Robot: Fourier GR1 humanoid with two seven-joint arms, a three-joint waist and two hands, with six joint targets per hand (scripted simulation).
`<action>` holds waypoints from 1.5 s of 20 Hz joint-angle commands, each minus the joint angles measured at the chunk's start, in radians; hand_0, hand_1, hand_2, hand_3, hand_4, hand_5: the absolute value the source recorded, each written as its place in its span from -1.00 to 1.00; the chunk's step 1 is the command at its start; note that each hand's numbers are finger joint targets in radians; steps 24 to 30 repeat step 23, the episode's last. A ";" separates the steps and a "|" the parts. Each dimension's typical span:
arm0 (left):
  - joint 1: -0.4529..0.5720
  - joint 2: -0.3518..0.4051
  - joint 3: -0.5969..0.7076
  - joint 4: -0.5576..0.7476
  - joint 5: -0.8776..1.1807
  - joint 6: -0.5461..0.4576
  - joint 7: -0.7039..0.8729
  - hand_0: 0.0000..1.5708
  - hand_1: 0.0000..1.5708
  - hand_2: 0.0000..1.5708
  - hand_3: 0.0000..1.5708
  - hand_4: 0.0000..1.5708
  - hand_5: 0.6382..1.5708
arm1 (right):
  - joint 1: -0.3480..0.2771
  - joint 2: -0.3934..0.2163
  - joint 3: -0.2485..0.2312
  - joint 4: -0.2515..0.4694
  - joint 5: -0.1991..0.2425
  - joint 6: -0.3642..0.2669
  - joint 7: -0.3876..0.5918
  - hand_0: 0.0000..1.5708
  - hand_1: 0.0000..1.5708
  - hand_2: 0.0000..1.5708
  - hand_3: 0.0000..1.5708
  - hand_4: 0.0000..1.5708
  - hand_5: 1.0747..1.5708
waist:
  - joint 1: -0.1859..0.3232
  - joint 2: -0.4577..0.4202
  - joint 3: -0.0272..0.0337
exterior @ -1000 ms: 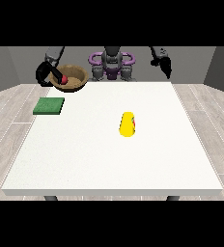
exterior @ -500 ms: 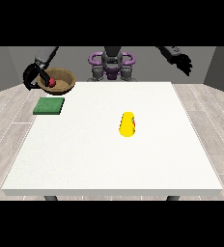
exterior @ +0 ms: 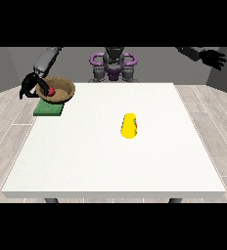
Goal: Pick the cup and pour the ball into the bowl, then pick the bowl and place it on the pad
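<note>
Placement was the step in hand, judging by how things lay. The bowl (exterior: 57,90), brown and round, hung over the far part of the green pad (exterior: 48,108), carried by the hand at the view's left (exterior: 29,87), whose dark fingers curled over the bowl's rim on the side away from the table's middle. Inside the bowl, near that same rim, sat the red ball (exterior: 51,91), so the pouring looked finished. The yellow cup (exterior: 129,125) stood on the white table (exterior: 110,166), well apart from the pad, toward the table's middle and nearer the camera.

To set the bowl down well, it would have needed bringing a little nearer the camera so that its base stood over the pad's middle rather than its far edge; whether the base touched the pad could not be told from this view. The bowl seemed slightly tipped toward the camera, so levelling it before lowering would have kept the ball from rolling out. A straight, slow descent would have suited, with the fingers uncurling only once the base rested flat, and the hand lifting up and away from the pad so as not to drag the rim.

The hand at the view's right (exterior: 214,58) was raised far from the pad, beyond the table's opposite edge, its fingers spread and holding nothing.
</note>
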State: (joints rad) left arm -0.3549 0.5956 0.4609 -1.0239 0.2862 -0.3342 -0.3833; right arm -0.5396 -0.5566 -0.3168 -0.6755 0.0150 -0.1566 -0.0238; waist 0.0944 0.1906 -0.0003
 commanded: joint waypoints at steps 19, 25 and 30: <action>-0.004 -0.116 -0.122 -0.163 -0.004 0.053 0.145 -1.00 -1.00 -1.00 -1.00 0.15 0.97 | -0.081 -0.134 -0.030 0.184 0.001 0.084 0.081 -1.00 -1.00 -1.00 -1.00 -1.00 0.13 | 0.012 -0.123 0.0018; 0.042 -0.149 -0.154 -0.077 -0.055 0.083 0.161 -1.00 -1.00 -1.00 -1.00 0.15 0.97 | -0.177 -0.013 0.004 0.070 -0.030 0.106 0.137 -1.00 -1.00 -1.00 -1.00 -0.39 0.45 | -0.033 -0.290 -0.0017; 0.042 -0.149 -0.154 -0.077 -0.055 0.083 0.161 -1.00 -1.00 -1.00 -1.00 0.15 0.97 | -0.177 -0.013 0.004 0.070 -0.030 0.106 0.137 -1.00 -1.00 -1.00 -1.00 -0.39 0.45 | -0.033 -0.290 -0.0017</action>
